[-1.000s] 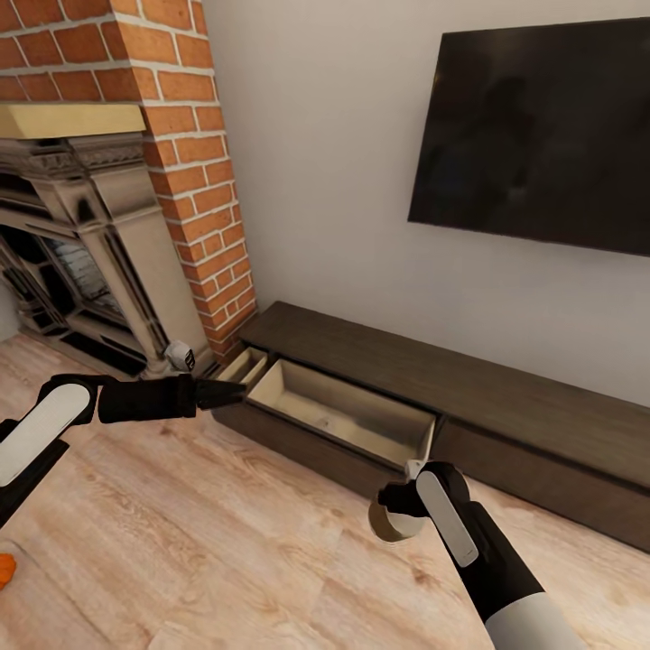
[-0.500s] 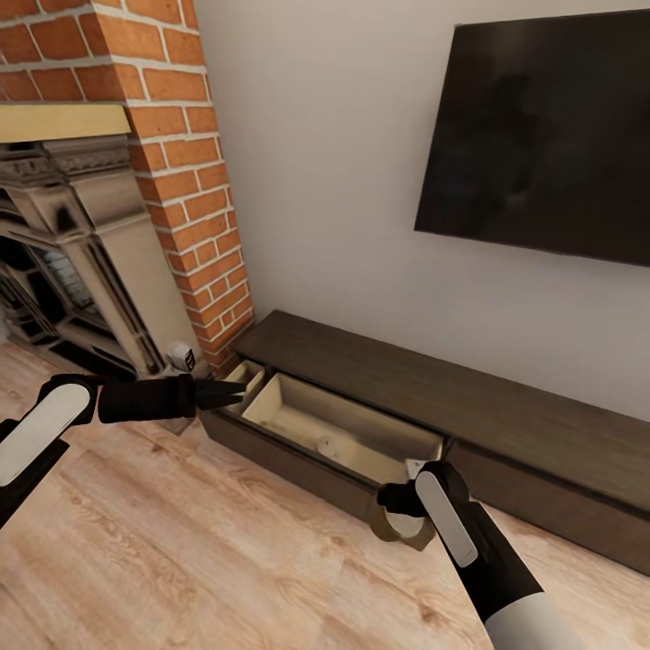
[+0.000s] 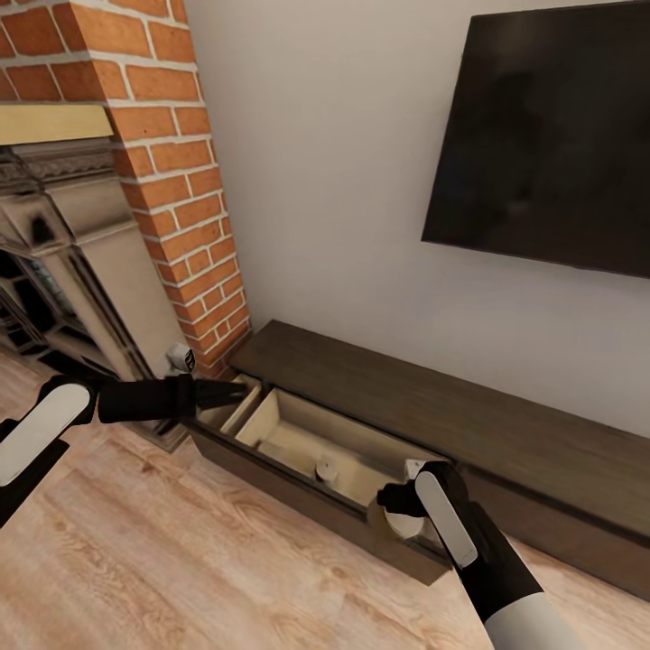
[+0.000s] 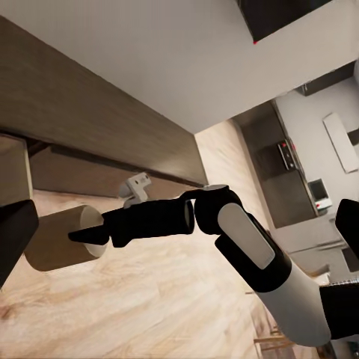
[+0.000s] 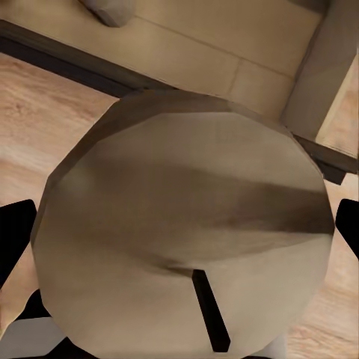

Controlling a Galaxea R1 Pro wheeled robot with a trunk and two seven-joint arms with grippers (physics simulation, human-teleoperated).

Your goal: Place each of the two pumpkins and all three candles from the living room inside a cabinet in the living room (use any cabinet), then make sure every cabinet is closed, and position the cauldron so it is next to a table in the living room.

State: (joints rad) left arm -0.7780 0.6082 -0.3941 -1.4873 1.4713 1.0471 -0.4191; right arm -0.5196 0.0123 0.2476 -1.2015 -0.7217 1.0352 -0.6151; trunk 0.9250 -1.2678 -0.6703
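The cabinet (image 3: 424,397) runs along the wall under the TV, with its wide drawer (image 3: 298,433) pulled out. One candle (image 3: 325,469) stands inside that drawer, also seen in the right wrist view (image 5: 108,11). My right gripper (image 3: 397,522) is shut on a second candle (image 5: 179,239), a tan cylinder (image 4: 60,239) held over the drawer's front right corner. My left gripper (image 3: 226,394) hovers at the drawer's left end, near a small open compartment (image 3: 221,413). Its fingers (image 4: 15,239) stand wide apart with nothing between them.
A brick column (image 3: 176,181) and fireplace (image 3: 72,271) stand to the left. A dark TV (image 3: 551,135) hangs above the cabinet. Light wooden floor (image 3: 181,560) lies in front.
The camera has come nearer and swung right, so the whole picture shifted. The right gripper with its candle went from above the floor to above the drawer's front edge. The drawer's candle came into fuller sight.
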